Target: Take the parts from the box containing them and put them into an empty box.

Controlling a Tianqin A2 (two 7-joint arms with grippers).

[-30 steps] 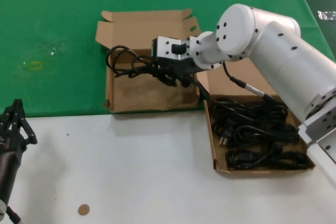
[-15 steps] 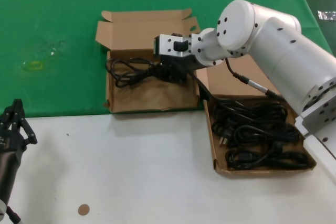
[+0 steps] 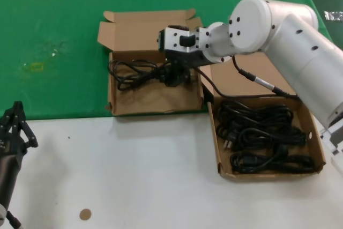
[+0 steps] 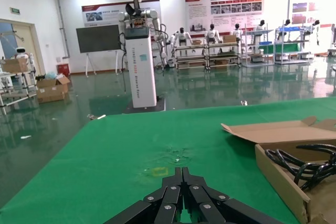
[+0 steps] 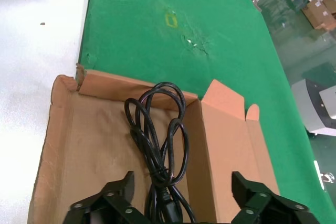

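One black power cord (image 3: 134, 72) lies coiled on the floor of the taller-walled cardboard box (image 3: 111, 97) on the green mat. My right gripper (image 3: 177, 77) hangs open just above the cord's plug end. In the right wrist view the cord (image 5: 157, 135) runs between the spread fingers (image 5: 118, 184) of the gripper (image 5: 181, 182), which grip nothing. Several more coiled cords (image 3: 262, 132) fill the shallow box (image 3: 217, 148) at the right. My left gripper (image 3: 16, 119) is shut and parked at the lower left, also shown in its own wrist view (image 4: 182, 171).
The taller box's lid flap (image 3: 147, 28) stands open at the back. The shallow box's flap (image 3: 252, 81) lies under my right arm. A small brown disc (image 3: 85, 214) sits on the white table at the front. The left wrist view shows the taller box's wall (image 4: 278, 174).
My right gripper lowered the cord into the taller box, let it go and opened. The cord now rests on the box floor. The left arm has not moved.
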